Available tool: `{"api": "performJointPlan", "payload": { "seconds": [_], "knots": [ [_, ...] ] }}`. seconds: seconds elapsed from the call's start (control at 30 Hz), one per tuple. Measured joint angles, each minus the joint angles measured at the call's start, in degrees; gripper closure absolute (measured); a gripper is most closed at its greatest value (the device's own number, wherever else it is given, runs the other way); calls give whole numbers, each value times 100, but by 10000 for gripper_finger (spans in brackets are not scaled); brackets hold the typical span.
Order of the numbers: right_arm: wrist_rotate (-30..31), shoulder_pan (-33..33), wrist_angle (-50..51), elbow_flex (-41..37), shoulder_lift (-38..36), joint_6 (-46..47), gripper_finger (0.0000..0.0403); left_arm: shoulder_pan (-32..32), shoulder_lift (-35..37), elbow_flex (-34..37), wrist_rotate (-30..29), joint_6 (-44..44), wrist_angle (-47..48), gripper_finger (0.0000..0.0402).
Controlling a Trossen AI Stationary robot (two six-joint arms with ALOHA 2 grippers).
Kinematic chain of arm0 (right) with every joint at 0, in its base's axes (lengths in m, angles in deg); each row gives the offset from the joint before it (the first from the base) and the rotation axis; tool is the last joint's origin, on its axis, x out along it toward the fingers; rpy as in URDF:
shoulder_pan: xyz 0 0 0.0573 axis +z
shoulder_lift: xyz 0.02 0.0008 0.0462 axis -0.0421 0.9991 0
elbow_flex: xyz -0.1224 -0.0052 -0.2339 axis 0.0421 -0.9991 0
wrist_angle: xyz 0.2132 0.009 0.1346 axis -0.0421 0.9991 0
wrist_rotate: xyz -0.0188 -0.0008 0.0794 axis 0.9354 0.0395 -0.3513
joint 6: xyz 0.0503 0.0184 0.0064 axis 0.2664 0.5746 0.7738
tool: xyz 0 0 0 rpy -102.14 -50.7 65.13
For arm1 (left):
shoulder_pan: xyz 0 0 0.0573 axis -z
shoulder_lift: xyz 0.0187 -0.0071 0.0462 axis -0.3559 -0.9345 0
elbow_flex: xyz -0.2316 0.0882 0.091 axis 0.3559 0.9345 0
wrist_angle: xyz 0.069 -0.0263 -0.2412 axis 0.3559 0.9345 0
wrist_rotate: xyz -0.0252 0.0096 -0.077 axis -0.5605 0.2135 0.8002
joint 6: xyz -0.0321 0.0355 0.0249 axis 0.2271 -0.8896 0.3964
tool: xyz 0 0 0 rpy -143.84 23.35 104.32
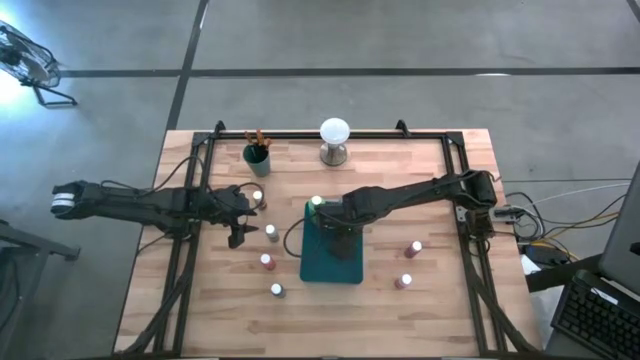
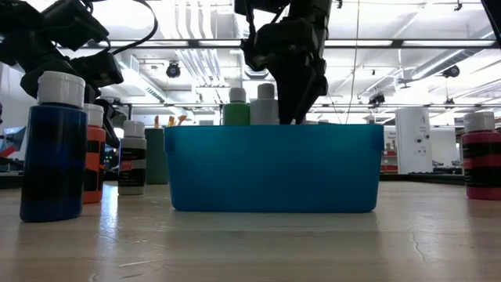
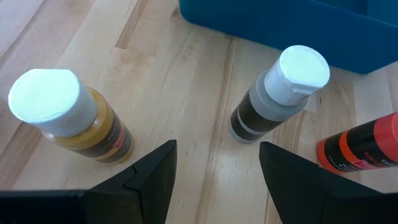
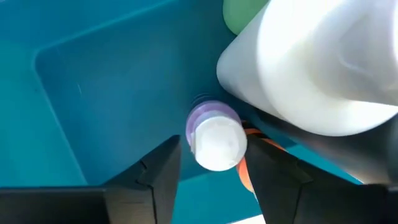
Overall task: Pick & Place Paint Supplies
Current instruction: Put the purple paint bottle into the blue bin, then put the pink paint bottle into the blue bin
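Grey concrete floor surrounds your pale wooden desk (image 1: 430, 300), its planks butted in strips with visible grain; a black frame runs along its edges. Near the middle sits a teal plastic bin (image 1: 332, 262), rectangular with smooth straight walls; from the low view you see a green-bodied bottle (image 2: 236, 107) and a grey one (image 2: 266, 103) standing inside it, their caps rising above the rim. Your right hand (image 4: 208, 163) is down inside the bin, fingers spread apart and holding nothing; just ahead of them stands a small bottle with a lilac neck and round white cap (image 4: 216, 137), with a large white cap (image 4: 323, 68) looming close beside it. Your left hand (image 3: 217, 171) hovers low over the desk to the left of the bin, fingers apart and empty; in front of them stand a mustard-yellow bottle (image 3: 74, 121) and a dark brown bottle with a grey collar (image 3: 277, 93), both cylinders with flat white caps, well apart from each other; a red bottle (image 3: 360, 149) shows at the edge beside the brown one. More small white-capped bottles stand loose on the wood: two (image 1: 271, 275) left of the bin toward the front edge and two reddish ones (image 1: 409, 264) to its right. At the back a dark green cup holds brown-handled brushes (image 1: 258, 140); a white ball on a metal base (image 1: 334, 140) stands near it.
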Motion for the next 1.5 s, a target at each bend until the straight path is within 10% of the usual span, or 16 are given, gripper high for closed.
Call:
{"api": "performJointPlan", "payload": {
  "seconds": [1.5],
  "knots": [
    [1290, 1269, 3180, 1974, -427, 762, 169, -2, -2, 0, 0, 0, -1, 167]
  ]
}}
